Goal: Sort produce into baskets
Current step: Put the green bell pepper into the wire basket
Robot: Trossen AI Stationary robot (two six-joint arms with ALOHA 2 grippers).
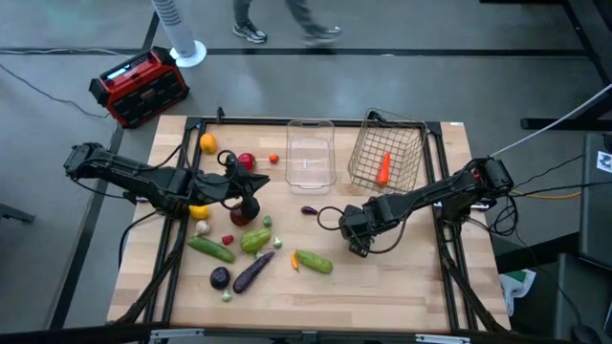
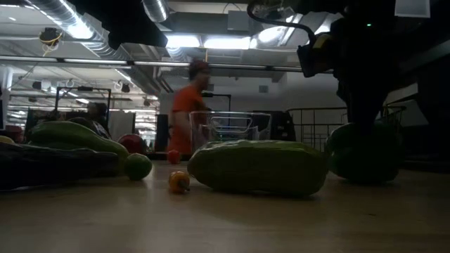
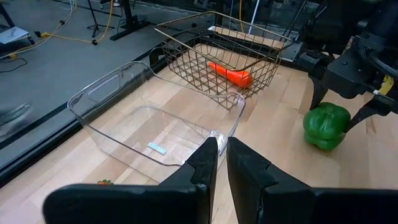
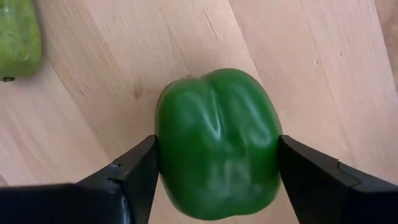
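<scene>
Looking through your right wrist view: right gripper (image 4: 217,165) jaws are pinching one green pepper (image 4: 217,142), hidden overhead | left gripper (image 3: 222,163) jaws are pressing together | two baskets: clear bin (image 1: 310,153), wire basket (image 1: 387,158) carrying one carrot (image 1: 383,168).

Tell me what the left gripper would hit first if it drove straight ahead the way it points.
Probably the clear plastic bin: the shut left gripper aims at its near wall, with the wire basket farther on. Depth is hard to judge.

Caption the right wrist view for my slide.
Right hand closing its fingers on either side of a green pepper resting on the wooden table.
</scene>
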